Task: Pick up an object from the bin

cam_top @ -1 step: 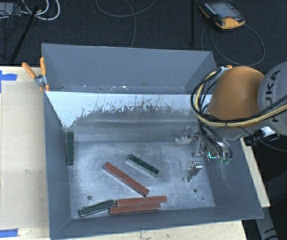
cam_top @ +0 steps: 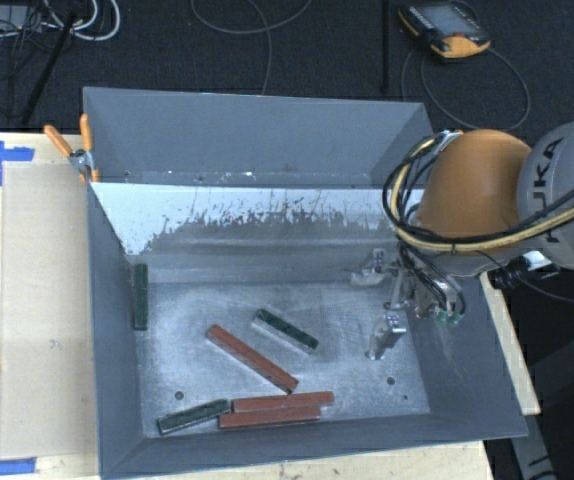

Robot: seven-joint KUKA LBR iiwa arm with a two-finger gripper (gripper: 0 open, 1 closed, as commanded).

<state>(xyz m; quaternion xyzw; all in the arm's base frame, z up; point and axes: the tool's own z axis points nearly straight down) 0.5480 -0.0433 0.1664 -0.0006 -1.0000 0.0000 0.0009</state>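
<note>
Hand [cam_top: 388, 338] over bin [cam_top: 267, 148] right side | open or clenched: cannot tell | green bar [cam_top: 287, 330] nearest

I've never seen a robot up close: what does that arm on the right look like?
A rounded orange cover caps the wrist, ringed by looping black and yellow cables. Behind it the arm is pale grey with dark lettering. Below is a small silvery metal gripper.

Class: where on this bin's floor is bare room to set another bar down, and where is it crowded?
Bare: the back strip from the green bar at the left wall to the gripper; also the front right corner below the gripper. Crowded: the front edge, where two red-brown bars and a dark bar lie close, near the diagonal red-brown bar.
</note>
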